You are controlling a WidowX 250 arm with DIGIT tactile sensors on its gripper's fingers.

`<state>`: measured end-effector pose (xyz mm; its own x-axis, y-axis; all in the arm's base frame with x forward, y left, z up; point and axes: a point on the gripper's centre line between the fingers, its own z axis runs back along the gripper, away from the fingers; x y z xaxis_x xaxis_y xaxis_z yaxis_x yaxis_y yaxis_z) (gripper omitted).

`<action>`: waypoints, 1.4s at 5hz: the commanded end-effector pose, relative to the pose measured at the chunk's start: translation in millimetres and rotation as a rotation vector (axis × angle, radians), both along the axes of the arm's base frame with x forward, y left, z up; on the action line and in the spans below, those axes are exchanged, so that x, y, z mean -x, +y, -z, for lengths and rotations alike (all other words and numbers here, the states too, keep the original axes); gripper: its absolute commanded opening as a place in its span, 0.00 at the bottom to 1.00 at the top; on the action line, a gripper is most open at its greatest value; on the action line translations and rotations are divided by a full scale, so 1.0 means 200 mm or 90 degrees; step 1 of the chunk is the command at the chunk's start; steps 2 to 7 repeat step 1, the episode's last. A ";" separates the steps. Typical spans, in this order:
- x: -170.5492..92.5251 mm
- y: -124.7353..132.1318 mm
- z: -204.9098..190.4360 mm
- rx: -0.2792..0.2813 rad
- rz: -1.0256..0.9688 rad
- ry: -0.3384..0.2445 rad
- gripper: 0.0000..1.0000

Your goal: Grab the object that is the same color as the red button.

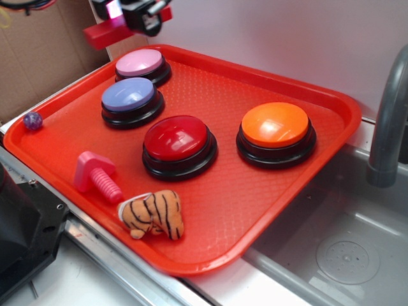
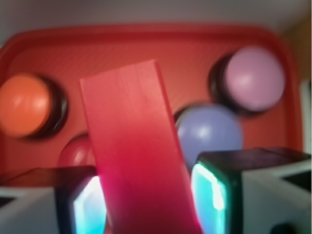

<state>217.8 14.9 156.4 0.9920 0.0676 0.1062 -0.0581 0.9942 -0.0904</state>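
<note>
Gripper (image 2: 148,200) fingers clamp the small dark-red rectangular bar-shaped block (image 2: 134,146), lifted above the far left rim of the large orange-red plastic tray (image 1: 306,210) (near the pink dome button (image 1: 141,64)). Below, the glossy red dome-topped push button (image 1: 177,139) sits mid-tray, with bare tray floor along the right edge.

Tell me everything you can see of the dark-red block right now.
The small dark-red rectangular block is a plain, smooth, flat bar with no markings, plastic or painted wood by its look. The claw is shut on it, one finger pressing each long side. In the exterior view the block is held in the air above the far left corner of the orange-red plastic tray, jutting out leftward and touching nothing else.
</note>
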 end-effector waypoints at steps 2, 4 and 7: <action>0.18 0.05 -0.09 0.003 -0.184 -0.036 0.00; 0.18 0.05 -0.09 0.003 -0.184 -0.036 0.00; 0.18 0.05 -0.09 0.003 -0.184 -0.036 0.00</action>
